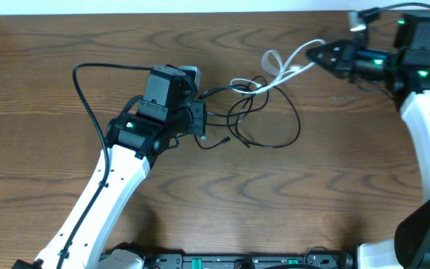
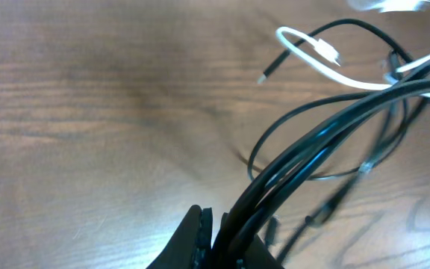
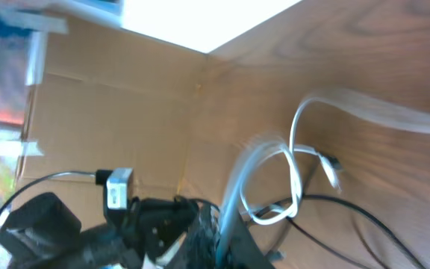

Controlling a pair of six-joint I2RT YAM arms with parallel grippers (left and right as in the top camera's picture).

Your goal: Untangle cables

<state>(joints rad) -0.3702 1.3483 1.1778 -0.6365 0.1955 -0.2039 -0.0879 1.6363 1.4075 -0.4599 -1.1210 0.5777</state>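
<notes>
Black cable [image 1: 298,123] pinched in left hand [image 1: 201,123] | white cable [image 1: 281,75] pinched in right hand [image 1: 311,54]

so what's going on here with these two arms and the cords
Two robot arms are working on a tangle on the brown wooden table. The left claw is shut on strands of the thin black cable, and the right claw is shut on the thin white cable near the table's far right. The cables are looped through each other in between, so they are not untangled yet.
</notes>
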